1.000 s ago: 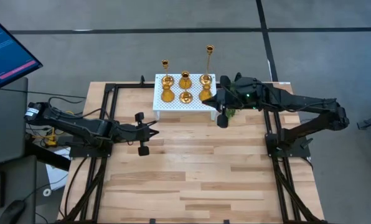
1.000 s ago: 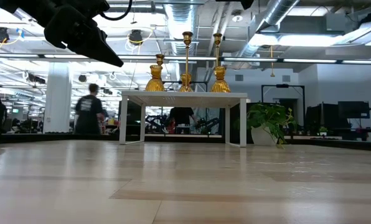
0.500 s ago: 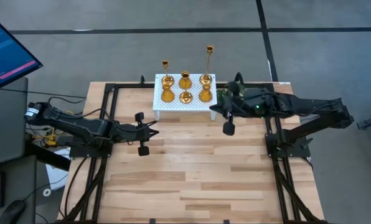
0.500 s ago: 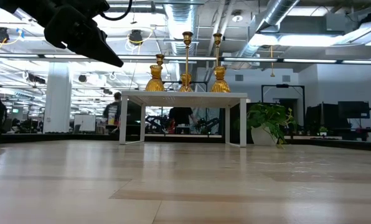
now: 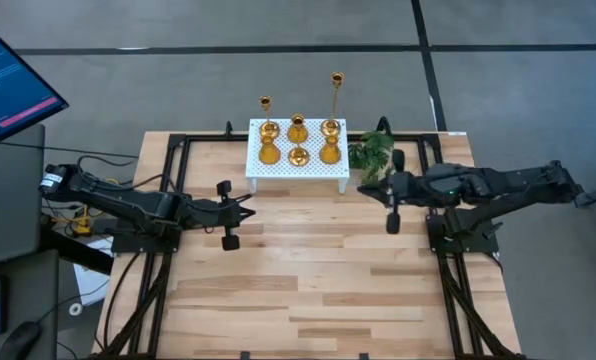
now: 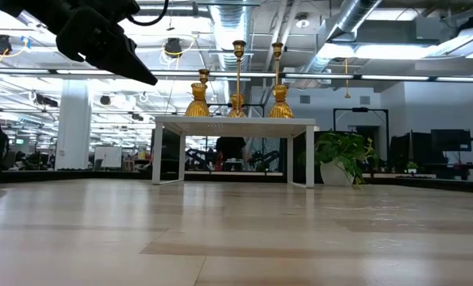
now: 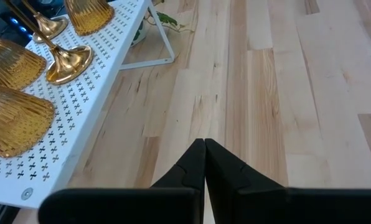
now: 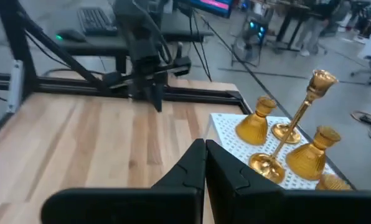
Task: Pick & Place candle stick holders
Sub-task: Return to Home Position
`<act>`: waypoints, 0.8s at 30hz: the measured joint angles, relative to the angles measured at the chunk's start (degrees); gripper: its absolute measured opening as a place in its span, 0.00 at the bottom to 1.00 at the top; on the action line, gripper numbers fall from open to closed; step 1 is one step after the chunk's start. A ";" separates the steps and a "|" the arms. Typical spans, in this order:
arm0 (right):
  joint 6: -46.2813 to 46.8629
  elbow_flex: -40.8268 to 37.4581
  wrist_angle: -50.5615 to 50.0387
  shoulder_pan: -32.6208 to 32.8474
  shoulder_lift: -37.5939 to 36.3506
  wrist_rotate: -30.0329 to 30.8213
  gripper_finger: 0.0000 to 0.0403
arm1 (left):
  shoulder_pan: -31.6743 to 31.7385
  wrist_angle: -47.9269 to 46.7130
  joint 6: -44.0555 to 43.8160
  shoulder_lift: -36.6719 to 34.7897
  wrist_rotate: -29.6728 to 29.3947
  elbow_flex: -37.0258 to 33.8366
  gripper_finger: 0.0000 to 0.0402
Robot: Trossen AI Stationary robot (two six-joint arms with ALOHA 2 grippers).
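Several shiny gold candle stick holders (image 5: pixel 298 140) stand by their round bases on a white perforated stand (image 5: pixel 278 178) at the table's far middle. Some are squat, and two are tall with thin stems. They also show in the low view (image 6: pixel 236 95), the left wrist view (image 7: pixel 23 62) and the right wrist view (image 8: pixel 285 143). My left gripper (image 5: pixel 250 207) is shut and empty, near and left of the stand; its fingers meet in its wrist view (image 7: pixel 204 144). My right gripper (image 5: pixel 370 186) is shut and empty, just right of the stand; it also shows in its wrist view (image 8: pixel 204 144).
A green plant sprig (image 5: pixel 371 152) stands by the stand's right end, just beyond my right gripper. Black frame rails (image 5: pixel 178 150) run along both table sides. A monitor (image 5: pixel 8 80) is off the far left. Bare wood (image 5: pixel 308 290) lies toward the near edge.
My right gripper has drawn back from the stand's right end toward the table's right edge and slightly toward the near edge. It has stayed shut and empty, and the plant sprig has come into view.
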 joint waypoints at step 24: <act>1.47 -23.57 5.87 -11.21 -32.25 -19.11 0.00 | 0.02 1.30 -0.42 0.00 -0.02 0.00 0.02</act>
